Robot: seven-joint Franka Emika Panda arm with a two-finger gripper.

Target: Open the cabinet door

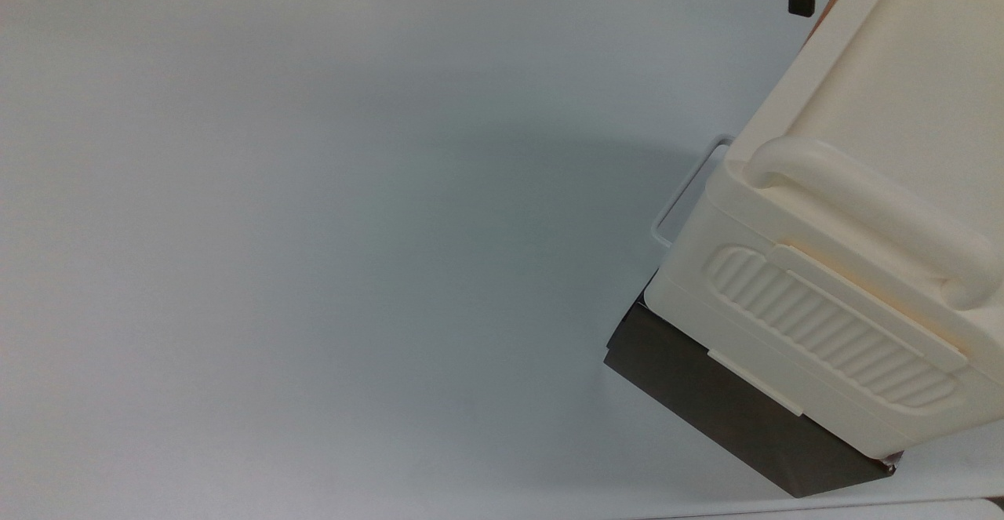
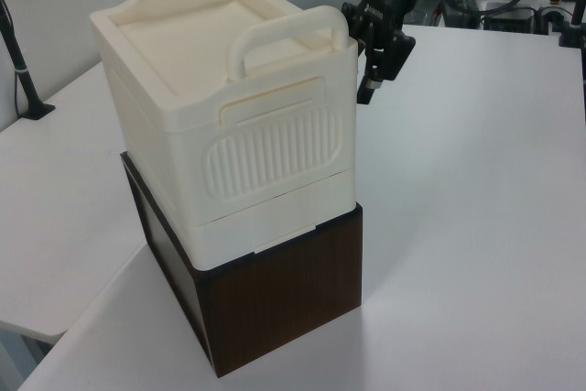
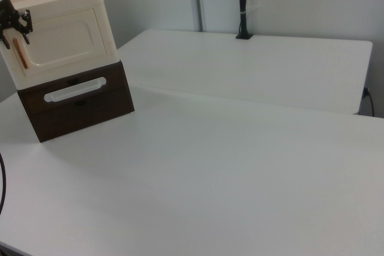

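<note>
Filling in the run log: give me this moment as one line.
phase: approach | end effector: beside orange handle strip | cabinet door: shut | contact: cannot tell

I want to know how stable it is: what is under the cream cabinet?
The cabinet stands on a dark brown base, whose front carries a white bar handle. The base rests on the white table. What the base holds is hidden.

— Where does the arm sit?
— At the far edge of the table [image 1: 314, 230] in the top view, near the top view's right corner, wrist angled downward.
— And the gripper [image 2: 374, 66]?
— Black, it points down and slightly toward the left view's left, hanging above the tabletop; in the right view it [image 3: 15, 28] appears at the right view's left edge.
</note>
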